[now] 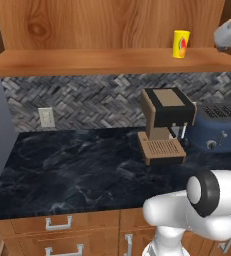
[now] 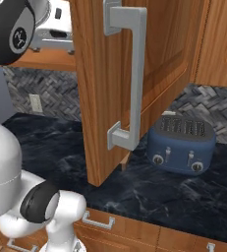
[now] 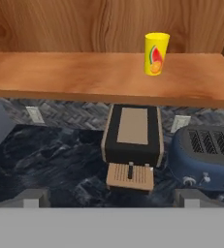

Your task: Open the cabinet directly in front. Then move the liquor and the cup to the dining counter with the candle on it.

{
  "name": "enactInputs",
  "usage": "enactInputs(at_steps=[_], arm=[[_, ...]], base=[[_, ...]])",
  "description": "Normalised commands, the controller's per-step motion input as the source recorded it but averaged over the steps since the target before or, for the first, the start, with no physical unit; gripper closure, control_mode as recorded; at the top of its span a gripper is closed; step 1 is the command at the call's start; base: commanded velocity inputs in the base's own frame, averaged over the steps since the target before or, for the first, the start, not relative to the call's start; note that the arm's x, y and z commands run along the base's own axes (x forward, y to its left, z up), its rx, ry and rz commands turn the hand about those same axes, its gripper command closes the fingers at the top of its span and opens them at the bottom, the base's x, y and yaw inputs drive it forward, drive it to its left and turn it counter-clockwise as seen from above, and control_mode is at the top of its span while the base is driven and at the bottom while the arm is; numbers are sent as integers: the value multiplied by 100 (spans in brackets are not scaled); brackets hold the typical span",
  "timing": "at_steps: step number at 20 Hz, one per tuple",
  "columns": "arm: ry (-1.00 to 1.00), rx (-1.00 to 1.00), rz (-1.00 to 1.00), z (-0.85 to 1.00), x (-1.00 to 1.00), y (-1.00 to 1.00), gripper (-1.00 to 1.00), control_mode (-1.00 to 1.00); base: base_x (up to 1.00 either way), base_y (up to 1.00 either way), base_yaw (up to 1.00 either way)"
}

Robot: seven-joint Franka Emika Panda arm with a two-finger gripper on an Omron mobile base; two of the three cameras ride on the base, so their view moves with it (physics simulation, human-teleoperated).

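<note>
A: Where does the cup point(image 1: 181, 44) stand?

B: Upright on the cabinet's point(image 1: 112, 61) open wooden shelf, toward the right end, with bare shelf on both sides; the hand view shows its red-orange mark point(image 3: 155, 61) facing the camera.

A: And the pincer point(image 3: 111, 202)?

B: Its two fingertips point(image 3: 32, 197) stand wide apart at the bottom of the hand view, holding nothing; it hangs back from the shelf, well apart from the cup.

A: What lies around it?

B: Below the shelf, a brown and black coffee machine point(image 1: 164, 127) sits on the black marble tabletop point(image 1: 67, 170) against the herringbone backsplash point(image 1: 82, 100); a blue toaster point(image 2: 183, 143) stands just right of it; a white outlet point(image 1: 46, 117) is on the wall to the left.

A: Anything in the way?

B: In the right base view the open cabinet door point(image 2: 129, 78), with its long silver handle point(image 2: 129, 74), swings out over the tabletop and hides the shelf behind it; the toaster sits just beyond its lower edge.
</note>
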Motion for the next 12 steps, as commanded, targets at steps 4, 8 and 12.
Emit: enactInputs(at_steps=[4,8,12], arm=[[0,-22,12,-80,0,-6,-100,-100],[1,-8,4,-28,1,0,-100,-100],[0,0,0,0,17,0,-100,-100]], base=[[0,0,0],[0,0,0],[0,0,0]])
